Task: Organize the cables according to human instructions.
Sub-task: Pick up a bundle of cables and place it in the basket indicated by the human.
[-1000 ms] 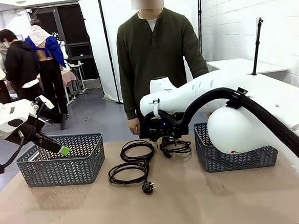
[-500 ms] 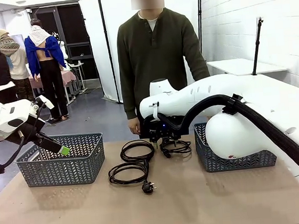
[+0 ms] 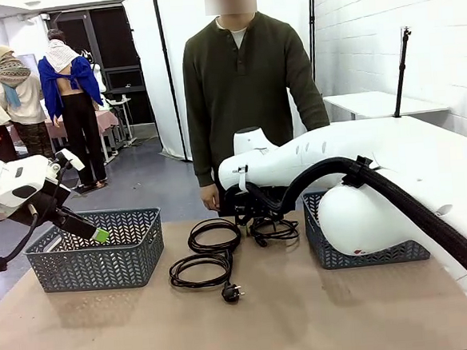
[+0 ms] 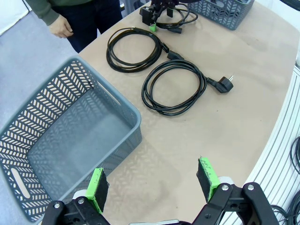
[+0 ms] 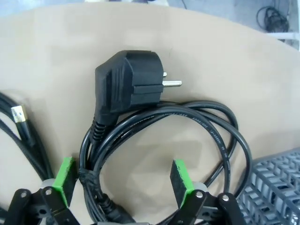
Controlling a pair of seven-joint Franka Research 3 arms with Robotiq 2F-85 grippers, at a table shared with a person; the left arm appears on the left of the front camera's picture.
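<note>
Three cables lie coiled on the brown table: one (image 3: 214, 235) at the centre, one (image 3: 201, 269) nearer me with a plug (image 3: 231, 291), and one (image 3: 276, 231) to the right. My right gripper (image 3: 257, 220) hangs just over that right cable (image 5: 187, 119). It is open (image 5: 123, 183), its green pads straddling strands of the coil below the black plug (image 5: 131, 84). My left gripper (image 4: 152, 185) is open and empty, above the left basket's near corner (image 3: 100, 234). The human (image 3: 243, 86) stands at the far edge with arms down.
A grey lattice basket (image 3: 43, 264) stands at the left of the table and another (image 3: 399, 253) at the right, partly behind my right arm. The left basket (image 4: 117, 101) has nothing in it. Bare tabletop lies toward me.
My right arm has shifted slightly left and settled lower over the right cable. The left arm and the cables have not moved.
</note>
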